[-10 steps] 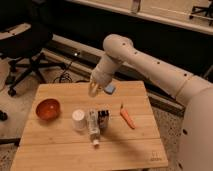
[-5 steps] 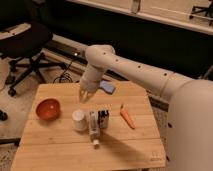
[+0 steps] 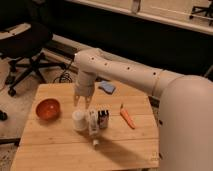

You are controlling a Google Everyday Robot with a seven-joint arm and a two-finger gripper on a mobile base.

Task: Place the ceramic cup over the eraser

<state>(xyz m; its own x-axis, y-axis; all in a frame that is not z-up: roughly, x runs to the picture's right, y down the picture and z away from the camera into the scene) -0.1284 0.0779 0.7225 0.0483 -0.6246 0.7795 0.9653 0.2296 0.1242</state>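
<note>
The ceramic cup [image 3: 79,120] stands on the wooden table [image 3: 50,150], with the eraser [image 3: 103,119] at its three o'clock, beyond a white tube [image 3: 93,126]. At the cup's twelve o'clock, the gripper [image 3: 82,102] hangs just above it, jaws apart and holding nothing.

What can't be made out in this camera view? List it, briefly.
- Eraser: left edge behind the white tube; face marks too small to read.
- Ceramic cup: mouth up or down, cannot tell; the open claw hangs just above it.
</note>
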